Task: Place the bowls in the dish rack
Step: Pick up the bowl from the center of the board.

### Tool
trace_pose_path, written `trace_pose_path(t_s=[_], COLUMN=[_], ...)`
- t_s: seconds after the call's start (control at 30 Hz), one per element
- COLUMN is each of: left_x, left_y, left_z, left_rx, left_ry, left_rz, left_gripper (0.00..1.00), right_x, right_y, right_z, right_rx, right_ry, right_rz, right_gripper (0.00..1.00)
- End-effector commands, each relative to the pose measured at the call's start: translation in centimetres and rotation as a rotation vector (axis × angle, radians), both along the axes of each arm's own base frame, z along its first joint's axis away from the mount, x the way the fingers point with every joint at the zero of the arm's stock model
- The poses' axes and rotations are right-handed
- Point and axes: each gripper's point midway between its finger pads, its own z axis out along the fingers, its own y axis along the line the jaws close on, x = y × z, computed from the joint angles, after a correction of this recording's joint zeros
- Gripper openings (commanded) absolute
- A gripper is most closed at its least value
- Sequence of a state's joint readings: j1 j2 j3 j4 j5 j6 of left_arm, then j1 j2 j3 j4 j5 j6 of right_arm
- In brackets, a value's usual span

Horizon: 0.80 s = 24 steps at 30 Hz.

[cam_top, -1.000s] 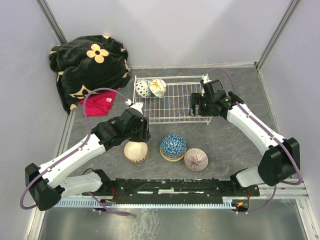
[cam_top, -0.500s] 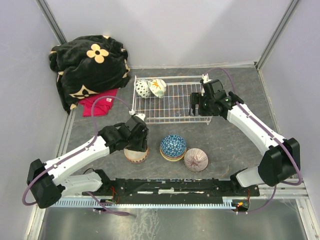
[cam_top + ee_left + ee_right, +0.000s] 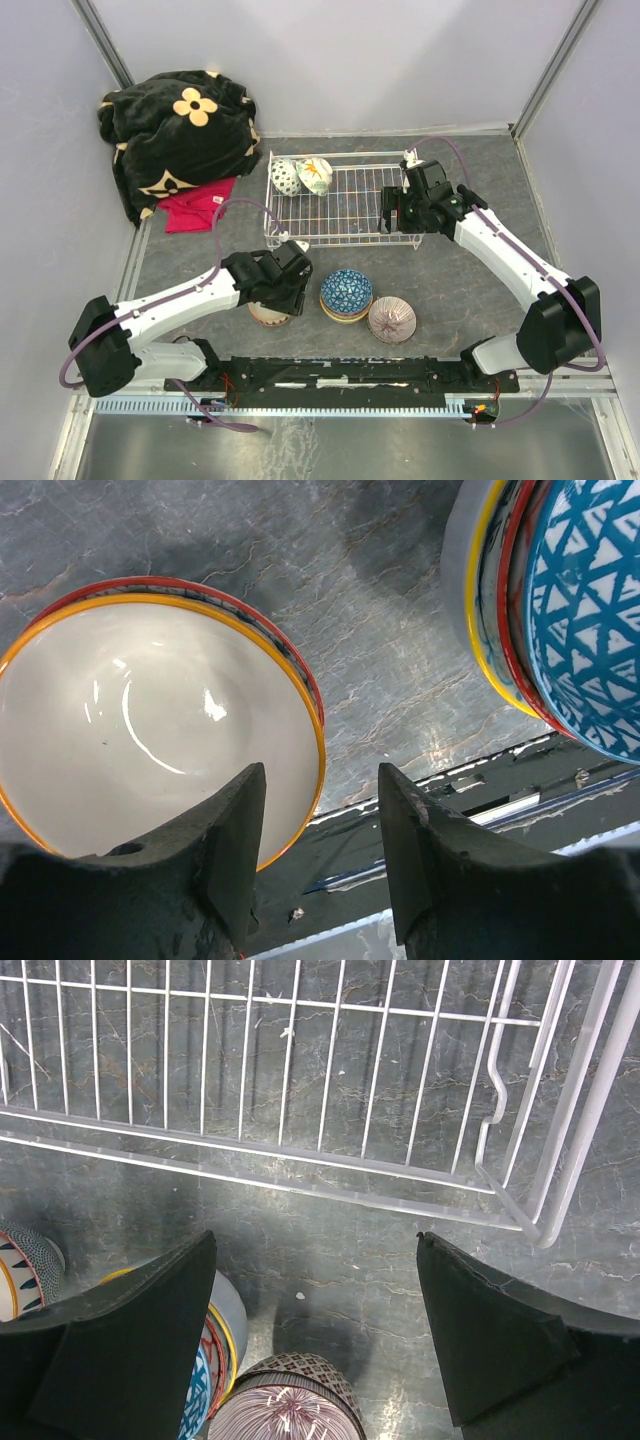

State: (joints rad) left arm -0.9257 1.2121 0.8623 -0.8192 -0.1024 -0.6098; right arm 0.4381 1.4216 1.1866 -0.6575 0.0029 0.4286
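Low over the tabletop (image 3: 380, 630), the left end effector (image 3: 322, 780) straddles the rim of the white orange-rimmed bowl (image 3: 150, 710), unclenched, seemingly poised to pinch it. The right end effector (image 3: 315, 1238) hovers released at the right end of the dish rack (image 3: 345, 205), which holds two bowls (image 3: 286, 177).

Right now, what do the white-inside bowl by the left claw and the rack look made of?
The bowl looks like glazed ceramic: glossy white inside with sharp glints. The dish rack looks like metal wire with a smooth white coating, paint or plastic I can't tell: thin, straight rods.
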Motion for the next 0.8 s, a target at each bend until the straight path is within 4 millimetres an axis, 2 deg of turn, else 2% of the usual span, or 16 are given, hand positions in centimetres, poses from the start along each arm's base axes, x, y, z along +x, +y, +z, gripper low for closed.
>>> trace_pose_path(t_s=[0.0, 0.1, 0.2, 0.33, 0.5, 0.63, 0.77], left_x=[-0.2, 0.2, 0.3, 0.5, 2.2, 4.0, 6.4], left_y=[-0.4, -0.5, -0.8, -0.9, -1.1, -1.7, -3.6], left_z=[-0.2, 0.3, 0.5, 1.2, 4.6, 8.4, 13.0], left_rx=[-0.001, -0.005, -0.015, -0.026, -0.054, -0.097, -0.173], left_ry=[0.01, -0.008, -0.009, -0.022, -0.119, -0.218, -0.32], left_rz=[0.015, 0.024, 0.026, 0.028, 0.062, 0.092, 0.1], left_gripper=[0.52, 0.38, 0.19, 0.03, 0.03, 0.03, 0.03], right_x=[0.6, 0.7, 0.7, 0.6, 0.5, 0.4, 0.5], right_y=[0.4, 0.4, 0.5, 0.5, 0.4, 0.5, 0.6], right_z=[1.6, 1.8, 1.8, 1.6, 1.7, 2.1, 2.8], right_rx=[0.021, 0.024, 0.025, 0.028, 0.028, 0.034, 0.042], right_ry=[-0.066, -0.071, -0.072, -0.07, -0.072, -0.083, -0.093], right_rz=[0.015, 0.017, 0.019, 0.022, 0.023, 0.023, 0.025], right_gripper=[0.89, 0.89, 0.89, 0.89, 0.89, 0.89, 0.89])
